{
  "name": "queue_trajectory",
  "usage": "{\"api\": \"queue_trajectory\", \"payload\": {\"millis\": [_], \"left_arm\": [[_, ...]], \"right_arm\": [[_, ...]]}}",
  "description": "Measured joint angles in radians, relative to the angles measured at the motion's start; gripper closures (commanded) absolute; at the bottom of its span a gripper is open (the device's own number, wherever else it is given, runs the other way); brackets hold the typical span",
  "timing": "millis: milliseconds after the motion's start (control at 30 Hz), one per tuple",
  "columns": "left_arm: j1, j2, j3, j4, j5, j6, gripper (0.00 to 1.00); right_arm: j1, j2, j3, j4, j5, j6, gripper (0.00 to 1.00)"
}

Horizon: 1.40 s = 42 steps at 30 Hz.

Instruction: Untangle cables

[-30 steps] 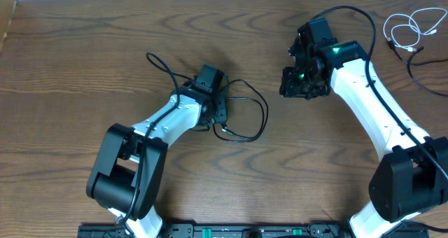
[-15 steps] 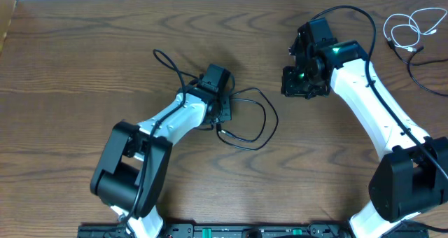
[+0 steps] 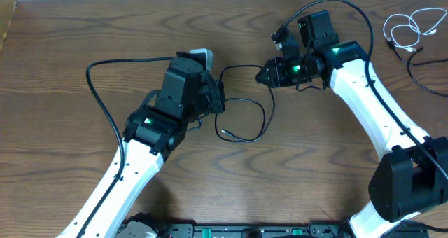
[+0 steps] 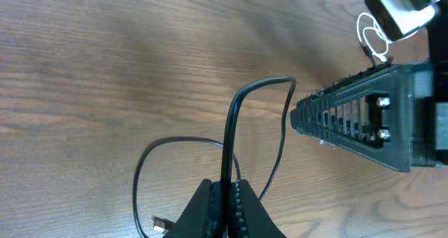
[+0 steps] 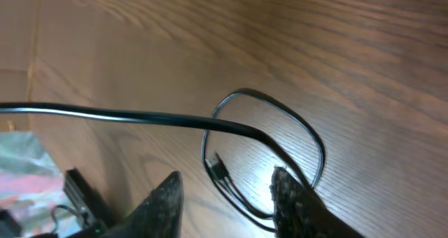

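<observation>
My left claw [image 4: 225,190] is pinching one black cable [image 4: 230,126], my right claw [image 5: 227,175] is hanging open; one white cable [image 3: 409,48] is lying far right.

The overhead camera looked straight down from well above on the dark wood-grain bench [image 3: 56,49], taking in the whole work area. My left wrist camera sat high above the bench, facing forward past my left gripper [image 4: 225,189] along the thin black cable [image 4: 229,133]. My right wrist camera peered down at the bench between the fingers of my right gripper [image 5: 227,185]. All three views shared that cable's loop.
</observation>
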Motion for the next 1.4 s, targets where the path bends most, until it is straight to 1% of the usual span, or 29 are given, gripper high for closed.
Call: {"api": "queue_trajectory", "payload": {"millis": [133,233,333,467,567,600,700,800,933,1067,1167,1300,1400], "left_arm": [[0.000,0.001,0.000,-0.008,0.000,0.004,0.93],[0.000,0.001,0.000,-0.010,0.000,0.004,0.92],[0.000,0.001,0.000,-0.010,0.000,0.004,0.93],[0.000,0.001,0.000,-0.013,0.000,0.004,0.93],[0.000,0.001,0.000,-0.014,0.000,0.004,0.93],[0.000,0.001,0.000,-0.014,0.000,0.004,0.93],[0.004,0.001,0.000,-0.014,0.000,0.004,0.92],[0.027,0.001,0.000,-0.014,0.003,-0.005,0.93],[0.089,0.001,0.000,-0.014,0.003,-0.090,0.92],[0.116,0.001,0.000,-0.004,0.016,-0.234,0.93],[0.116,0.001,0.000,0.027,0.050,-0.286,0.92],[0.116,0.001,0.000,0.043,0.072,-0.375,0.93],[0.116,0.001,0.000,0.060,0.080,-0.494,0.92]], "right_arm": [[0.000,0.000,0.000,-0.050,0.053,-0.038,0.49],[0.002,0.009,-0.005,-0.095,0.127,-0.032,0.48],[0.009,0.036,-0.049,-0.067,0.161,0.004,0.48],[0.024,0.061,-0.156,0.006,0.182,0.068,0.50],[0.048,0.061,-0.216,0.090,0.188,0.101,0.57],[0.053,0.061,-0.226,0.107,0.188,0.103,0.61],[0.076,0.061,-0.277,0.185,0.190,0.132,0.65],[0.091,0.062,-0.309,0.204,0.214,0.174,0.70],[0.098,0.062,-0.323,0.226,0.240,0.227,0.79],[0.109,0.062,-0.323,0.286,0.249,0.278,0.78],[0.135,0.062,-0.323,0.322,0.256,0.313,0.77],[0.179,0.062,-0.323,0.325,0.291,0.397,0.76],[0.200,0.062,-0.324,0.322,0.351,0.472,0.75]]}}
